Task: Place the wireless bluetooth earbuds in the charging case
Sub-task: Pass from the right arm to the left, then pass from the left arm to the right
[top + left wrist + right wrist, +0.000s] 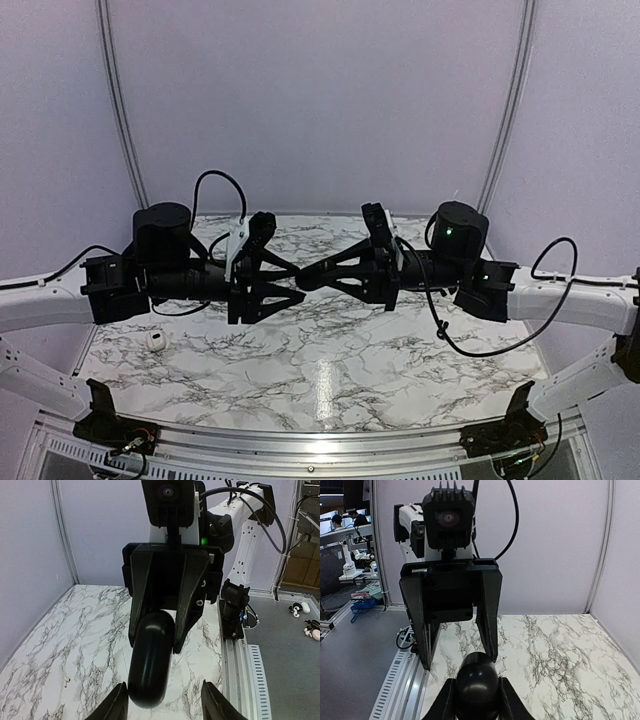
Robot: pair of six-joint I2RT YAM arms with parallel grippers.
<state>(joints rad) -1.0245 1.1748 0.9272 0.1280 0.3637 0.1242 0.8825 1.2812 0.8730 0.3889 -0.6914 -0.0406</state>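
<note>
The left gripper (165,700) hangs half-open in mid-air. Its fingers straddle the black charging case, with a gap showing on one side. Directly opposite, the right gripper (477,700) meets it tip to tip, jaws narrow and clamped on the same case. A small white object lies on the table well behind the left gripper, under its arm. Below both grippers is the white, grey-veined marble table (400,360), enclosed by pale lilac walls (320,100).
</note>
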